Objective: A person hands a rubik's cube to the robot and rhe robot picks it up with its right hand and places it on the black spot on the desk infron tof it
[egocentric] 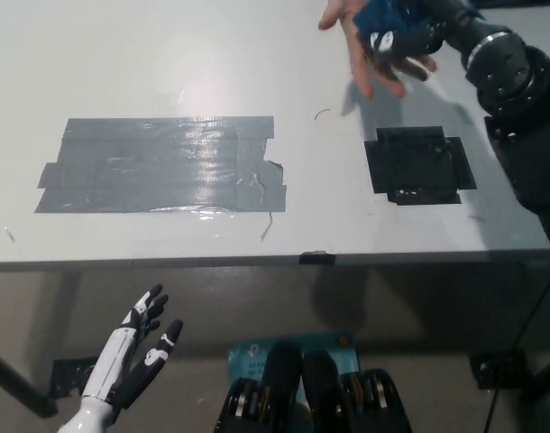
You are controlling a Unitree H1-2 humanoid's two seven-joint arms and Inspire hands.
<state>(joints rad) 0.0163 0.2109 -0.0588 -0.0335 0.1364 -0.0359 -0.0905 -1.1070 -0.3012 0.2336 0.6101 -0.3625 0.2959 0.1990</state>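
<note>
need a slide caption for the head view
Black right hand grips a blue cube over a person's open palm, above the black spot; white left hand idle.

black right arm reaches up to the top of the view, right hand [403, 34] with fingers curled around something blue. white left hand [135, 354] hangs low at the lower left, fingers spread, holding nothing.

You're looking at a lab or test room: a plain white desk [167, 54] marked with a black tape square [419, 165] near its right edge and a grey tape patch [162, 165] (left of centre), over bare concrete-like floor [419, 307].
</note>
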